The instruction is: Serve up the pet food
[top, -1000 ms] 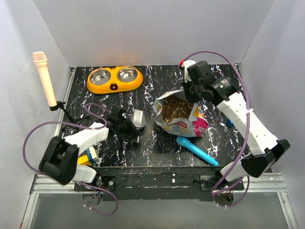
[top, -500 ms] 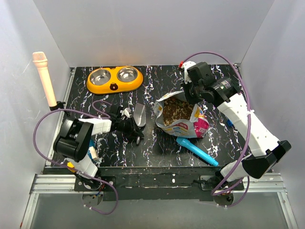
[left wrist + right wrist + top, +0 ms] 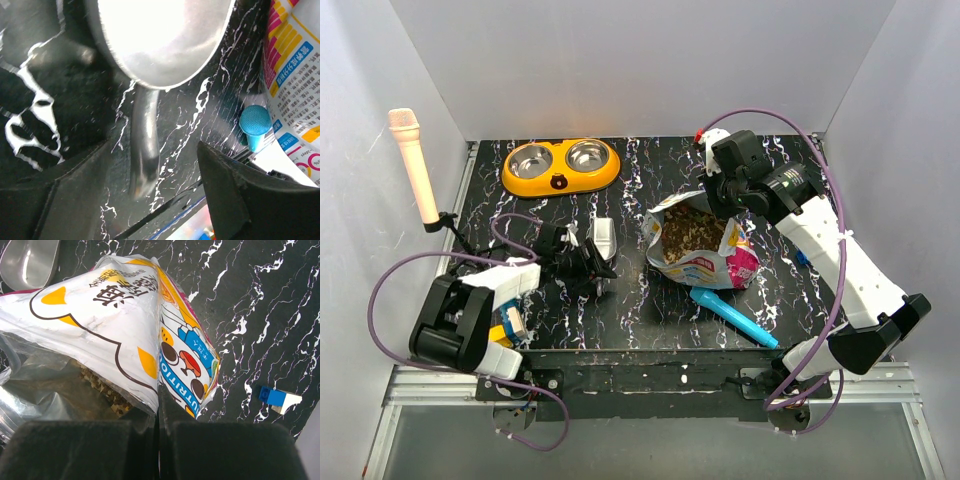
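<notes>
The pet food (image 3: 688, 230) is brown kibble inside the open printed pouch (image 3: 705, 265) at the table's middle right. It also shows in the right wrist view (image 3: 100, 385). My right gripper (image 3: 725, 203) is shut on the pouch's upper edge (image 3: 159, 390) and holds it open. The grey metal scoop (image 3: 604, 236) lies left of the pouch. My left gripper (image 3: 588, 262) is open, with the scoop's handle (image 3: 145, 150) between its jaws and not pinched. The scoop's bowl (image 3: 160, 35) looks empty. The orange double bowl (image 3: 560, 165) stands at the back left.
A blue pen-like tool (image 3: 735, 315) lies in front of the pouch, its tip in the left wrist view (image 3: 255, 122). A small blue-and-white brick (image 3: 280, 397) lies right of the pouch. A cream microphone-shaped post (image 3: 415, 165) stands at the left edge. White walls enclose the table.
The left arm's elbow swung in, then out toward the front, and the scoop shifted and turned a little to the left. The right gripper and pouch have not moved.
</notes>
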Motion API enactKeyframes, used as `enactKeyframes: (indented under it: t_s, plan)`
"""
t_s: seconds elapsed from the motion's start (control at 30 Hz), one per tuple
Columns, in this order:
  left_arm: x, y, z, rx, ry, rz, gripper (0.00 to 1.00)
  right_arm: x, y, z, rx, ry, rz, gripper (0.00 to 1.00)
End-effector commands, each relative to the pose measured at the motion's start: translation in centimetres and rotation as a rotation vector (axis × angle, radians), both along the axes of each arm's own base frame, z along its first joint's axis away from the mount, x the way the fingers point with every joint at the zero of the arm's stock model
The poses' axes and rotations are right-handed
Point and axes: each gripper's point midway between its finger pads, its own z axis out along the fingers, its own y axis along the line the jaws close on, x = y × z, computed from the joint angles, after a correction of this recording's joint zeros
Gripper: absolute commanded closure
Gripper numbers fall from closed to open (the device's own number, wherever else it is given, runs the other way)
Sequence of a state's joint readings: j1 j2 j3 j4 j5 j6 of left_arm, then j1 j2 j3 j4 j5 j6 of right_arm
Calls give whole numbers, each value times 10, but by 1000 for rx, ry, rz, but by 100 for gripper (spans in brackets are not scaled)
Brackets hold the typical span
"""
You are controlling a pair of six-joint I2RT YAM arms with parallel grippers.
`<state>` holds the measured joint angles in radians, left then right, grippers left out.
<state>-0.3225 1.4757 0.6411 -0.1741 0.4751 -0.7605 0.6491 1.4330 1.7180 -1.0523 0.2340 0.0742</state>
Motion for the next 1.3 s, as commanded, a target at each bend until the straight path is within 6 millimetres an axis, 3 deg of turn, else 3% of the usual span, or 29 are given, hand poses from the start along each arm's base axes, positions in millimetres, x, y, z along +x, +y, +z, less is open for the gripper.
enactKeyframes:
  t_s: [0.0, 0.3, 0.5, 0.93, 1.27]
  plan:
    - [1, 10, 10, -12, -27, 140, 29, 2, -4, 53, 98, -171, -18, 99]
    - [5, 14, 19, -188, -107, 368, 30, 0, -2, 53, 103, -166, -8, 99]
    - [11, 23, 11, -244, -126, 497, 32, -1, 0, 54, 108, -164, -1, 99]
    - [14, 13, -7, -298, -85, 491, 32, -2, -2, 56, 103, -175, -1, 99]
    - [10, 8, -16, -304, -43, 467, 43, -1, 0, 58, 105, -177, 1, 99]
